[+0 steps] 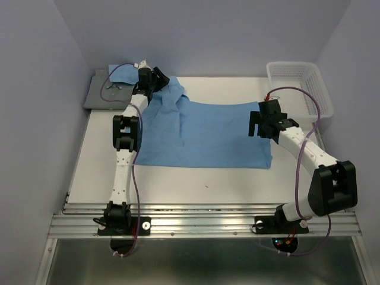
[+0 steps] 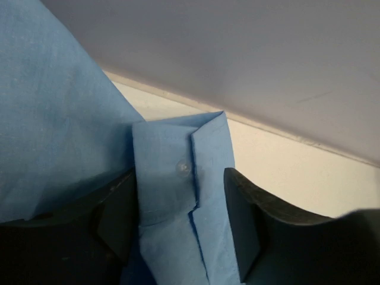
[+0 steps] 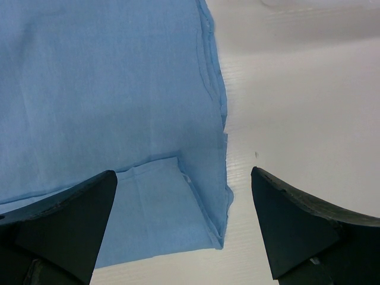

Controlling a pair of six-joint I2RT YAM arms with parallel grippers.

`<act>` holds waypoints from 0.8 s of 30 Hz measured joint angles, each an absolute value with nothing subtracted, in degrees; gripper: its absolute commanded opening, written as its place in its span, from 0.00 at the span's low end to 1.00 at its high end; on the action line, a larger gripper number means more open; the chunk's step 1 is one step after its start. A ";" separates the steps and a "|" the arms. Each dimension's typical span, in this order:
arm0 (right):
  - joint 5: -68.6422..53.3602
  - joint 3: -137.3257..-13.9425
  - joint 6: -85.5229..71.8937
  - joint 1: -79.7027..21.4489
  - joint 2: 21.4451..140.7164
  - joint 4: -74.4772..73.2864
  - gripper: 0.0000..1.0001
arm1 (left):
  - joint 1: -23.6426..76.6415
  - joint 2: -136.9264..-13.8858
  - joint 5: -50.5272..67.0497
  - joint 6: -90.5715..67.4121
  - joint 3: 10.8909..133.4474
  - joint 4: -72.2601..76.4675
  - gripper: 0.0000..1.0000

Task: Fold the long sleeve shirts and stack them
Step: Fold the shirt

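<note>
Pale lavender-grey walls (image 1: pixel 202 35) fill the top and both sides of the frame around a white tabletop (image 1: pixel 196 184), edged below by silver metal rails (image 1: pixel 202 217).

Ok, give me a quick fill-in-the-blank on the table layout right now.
1. The spread-out shirt on the table is light ____.
2. The grey shirt lies at the table's far ____ corner.
3. The white mesh basket sits at the far ____ corner.
4. The cuff between the jaws of the left gripper carries a ____.
Missing words: blue; left; right; button.
</note>
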State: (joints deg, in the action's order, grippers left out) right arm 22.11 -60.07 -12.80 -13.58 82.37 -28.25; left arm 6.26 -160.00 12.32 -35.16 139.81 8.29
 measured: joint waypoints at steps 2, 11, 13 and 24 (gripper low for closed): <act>22.11 -60.07 -12.80 -13.58 82.24 -28.40 1.00 | 6.37 -160.00 12.32 -35.38 139.37 8.25 0.10; 22.09 -60.05 -12.84 -13.58 79.44 -29.43 1.00 | 7.09 -156.77 10.22 -33.87 132.68 9.17 0.00; 22.06 -60.05 -12.84 -13.58 79.11 -29.43 1.00 | 7.18 -154.87 9.76 -32.93 130.96 9.04 0.00; 20.23 -59.68 -12.82 -13.58 77.36 -29.52 1.00 | 8.69 -131.07 7.86 -28.53 116.73 10.46 0.00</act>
State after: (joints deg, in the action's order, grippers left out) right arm 20.23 -59.68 -12.82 -13.58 77.36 -29.52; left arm 8.69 -131.07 7.86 -28.53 116.73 10.46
